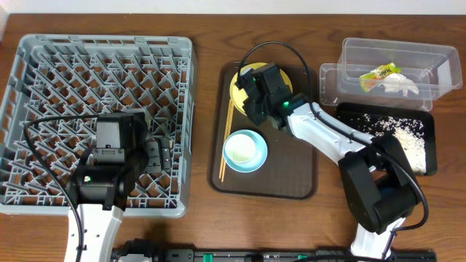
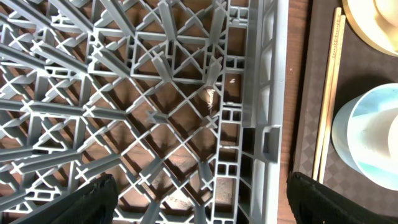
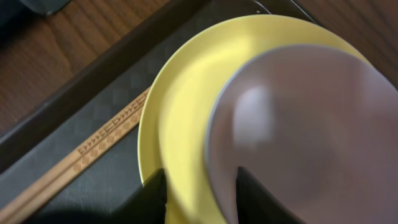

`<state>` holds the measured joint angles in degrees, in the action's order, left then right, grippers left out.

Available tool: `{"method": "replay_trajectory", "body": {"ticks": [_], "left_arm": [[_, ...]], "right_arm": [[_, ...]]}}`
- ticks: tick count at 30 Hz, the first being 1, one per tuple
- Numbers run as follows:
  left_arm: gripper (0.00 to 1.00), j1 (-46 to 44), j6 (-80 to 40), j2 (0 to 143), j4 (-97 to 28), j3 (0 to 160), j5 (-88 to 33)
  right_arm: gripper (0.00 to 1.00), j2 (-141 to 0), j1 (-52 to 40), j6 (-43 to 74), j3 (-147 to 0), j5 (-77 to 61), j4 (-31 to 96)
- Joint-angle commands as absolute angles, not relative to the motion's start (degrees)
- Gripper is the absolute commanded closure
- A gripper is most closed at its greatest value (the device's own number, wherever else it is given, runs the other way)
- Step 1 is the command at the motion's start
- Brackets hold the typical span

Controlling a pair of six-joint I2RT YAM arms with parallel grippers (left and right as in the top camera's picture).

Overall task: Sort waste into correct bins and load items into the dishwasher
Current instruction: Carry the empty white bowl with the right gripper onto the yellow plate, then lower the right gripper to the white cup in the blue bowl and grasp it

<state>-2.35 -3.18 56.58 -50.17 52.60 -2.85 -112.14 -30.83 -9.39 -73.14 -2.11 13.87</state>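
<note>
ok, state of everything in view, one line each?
grey rack: no dishes visible in it
left gripper: open, empty, above grey rack's right edge
right gripper: open, astride rim of white bowl
yellow plate: on brown tray, white bowl on it
light blue bowl: upright on brown tray, white cup inside
chopsticks: flat along brown tray's left side
snack wrapper: in clear tub
rice: in black tray

Matt grey plastic rack (image 1: 95, 87) on the grained wooden desk (image 1: 218, 29); the yellow plate (image 3: 186, 112) looks smooth, the chopsticks (image 3: 93, 155) wooden.
</note>
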Motion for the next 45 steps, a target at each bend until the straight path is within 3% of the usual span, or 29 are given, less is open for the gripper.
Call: {"method": "replay_trajectory", "body": {"ticks": [1, 4, 15, 25, 45], "left_arm": [[0.11, -2.3, -3.7, 56.5, -50.4, 53.9, -3.0], [0.11, -2.3, -3.7, 56.5, -50.4, 53.9, -3.0], [0.11, -2.3, -3.7, 56.5, -50.3, 53.8, -3.0], [0.11, -2.3, -3.7, 56.5, -50.3, 53.9, -3.0], [0.11, -2.3, -3.7, 56.5, -51.0, 53.9, -3.0]], "right_arm": [[0.41, -112.2, -31.2, -7.3, -74.4, -1.5, 13.9], [0.32, -110.7, -31.1, -4.4, -74.4, -1.6, 14.2], [0.29, -96.3, -31.1, -0.4, -74.4, -4.6, 28.4], [0.37, -93.5, -31.2, 6.5, -74.4, -11.5, 40.3], [0.31, -92.8, -31.2, 10.7, -74.4, -14.9, 46.0]]}}
